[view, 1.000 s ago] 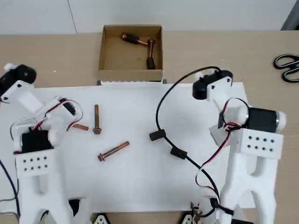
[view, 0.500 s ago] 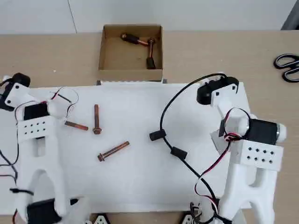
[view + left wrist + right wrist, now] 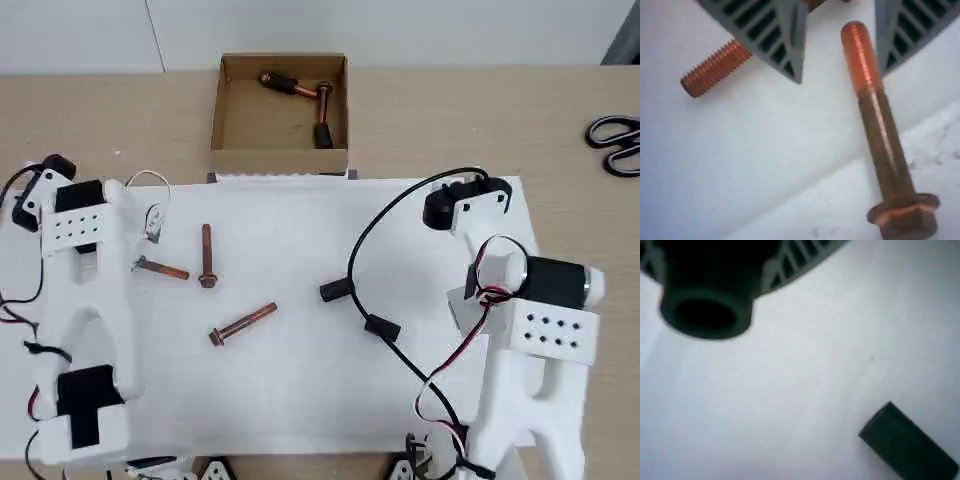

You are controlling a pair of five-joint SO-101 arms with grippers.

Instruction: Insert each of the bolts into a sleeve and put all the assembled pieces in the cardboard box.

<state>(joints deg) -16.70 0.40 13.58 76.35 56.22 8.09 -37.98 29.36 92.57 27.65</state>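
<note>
My left gripper (image 3: 840,77) hangs open just above two copper bolts on the white mat. One bolt (image 3: 715,70) runs under one finger (image 3: 770,35), and the threaded tip of the other bolt (image 3: 880,135) lies between the fingers. From above, these are the short bolt (image 3: 162,269) and the upright bolt (image 3: 206,255). A third bolt (image 3: 243,324) lies nearer the middle. My right gripper (image 3: 462,300) is shut on a black sleeve (image 3: 705,315), its hole facing the camera. Two more sleeves (image 3: 337,290) (image 3: 381,326) lie on the mat. The cardboard box (image 3: 215,120) holds two assembled pieces (image 3: 290,85) (image 3: 322,115).
A black cable (image 3: 352,250) from the right arm loops over the mat beside the loose sleeves. Scissors (image 3: 615,140) lie at the table's far right. The white mat (image 3: 300,400) has open room in its near half.
My left arm has unfolded and swung over, bringing its gripper down at the two left bolts. My right arm shifted slightly, and its cable moved with it. The bolts and sleeves stayed put.
</note>
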